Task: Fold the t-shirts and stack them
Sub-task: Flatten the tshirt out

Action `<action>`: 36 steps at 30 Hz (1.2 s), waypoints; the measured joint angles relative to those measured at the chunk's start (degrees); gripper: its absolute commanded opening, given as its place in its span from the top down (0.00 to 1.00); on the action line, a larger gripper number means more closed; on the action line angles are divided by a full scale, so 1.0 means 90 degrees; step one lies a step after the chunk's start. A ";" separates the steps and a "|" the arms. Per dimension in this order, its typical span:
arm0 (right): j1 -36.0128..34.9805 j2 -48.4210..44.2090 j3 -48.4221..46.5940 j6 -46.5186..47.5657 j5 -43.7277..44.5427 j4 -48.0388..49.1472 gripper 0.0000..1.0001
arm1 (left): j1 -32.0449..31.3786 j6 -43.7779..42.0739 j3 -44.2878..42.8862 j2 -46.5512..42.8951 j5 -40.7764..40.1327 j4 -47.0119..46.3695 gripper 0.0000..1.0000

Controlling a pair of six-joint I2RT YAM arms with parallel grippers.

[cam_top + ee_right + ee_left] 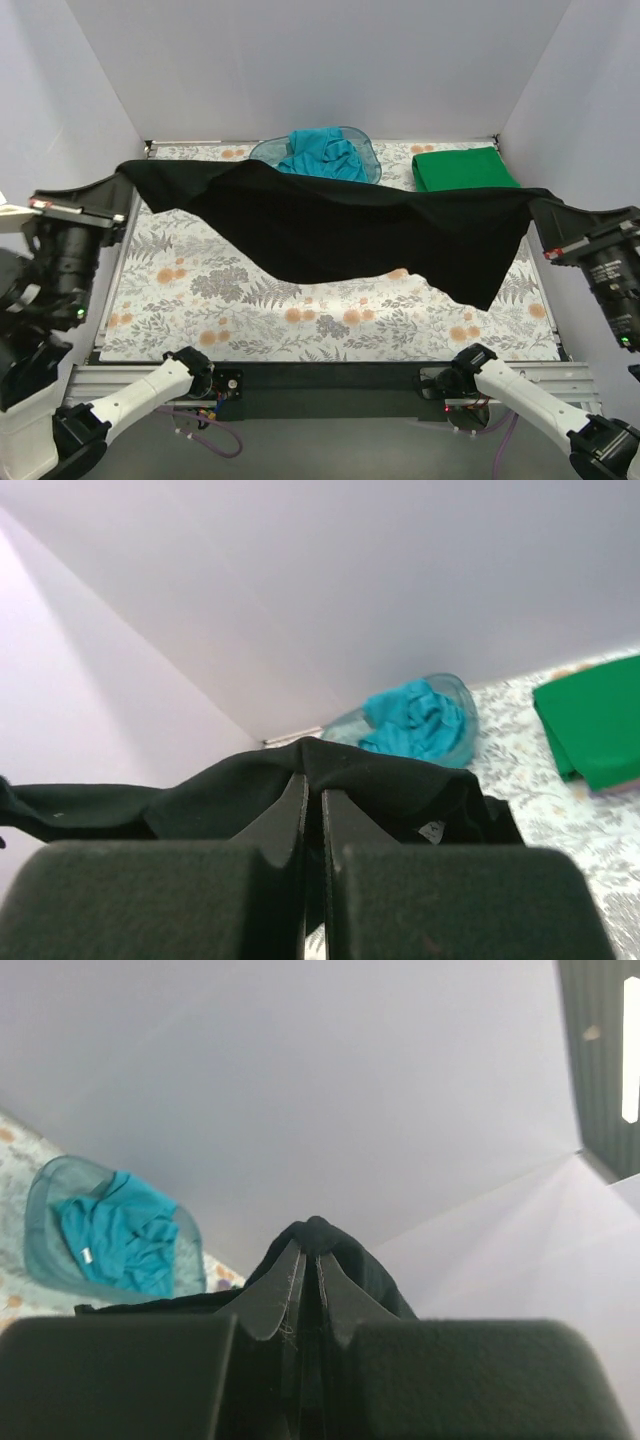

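Both arms are raised and spread wide, and the black t-shirt (340, 225) hangs between them like a banner over the floral counter (220, 290). The left pincer (308, 1256) is clenched on one end of the cloth, with black fabric bunched over its tips. The right pincer (313, 780) is clamped just as tight on the other end, jaws pressed together with the shirt squeezed between them. The shirt sags in the middle, and its lower edge dips toward the near right of the counter, where one corner droops lowest; whether it touches the surface, I can't tell. Behind it, at the far edge, the teal t-shirt (318, 155) sits crumpled inside the translucent blue tub (262, 150). Right of the tub, the green t-shirt (465, 168) lies folded flat in the far right corner of the counter.
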State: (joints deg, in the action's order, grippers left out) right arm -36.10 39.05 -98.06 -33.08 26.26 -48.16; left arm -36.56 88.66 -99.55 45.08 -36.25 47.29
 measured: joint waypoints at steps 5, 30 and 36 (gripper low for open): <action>0.0002 -0.0223 -0.0073 0.0036 -0.0427 0.0044 0.99 | 0.0000 -0.0095 -0.0372 -0.0352 -0.0126 0.0046 1.00; 0.2431 0.4449 0.3973 0.0100 -0.0872 0.1797 0.72 | 0.4012 0.0532 0.1474 0.7145 0.1343 -0.0153 0.03; 0.2555 0.4673 0.3371 0.0627 -0.1151 0.2164 0.02 | 0.4024 0.0289 0.0554 0.7633 0.1797 0.0121 0.02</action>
State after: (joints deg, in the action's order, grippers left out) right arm -13.10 81.10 -67.72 -27.44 15.90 -28.69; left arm -0.34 91.26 -94.56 113.78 -20.08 48.38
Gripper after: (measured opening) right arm 0.975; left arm 0.972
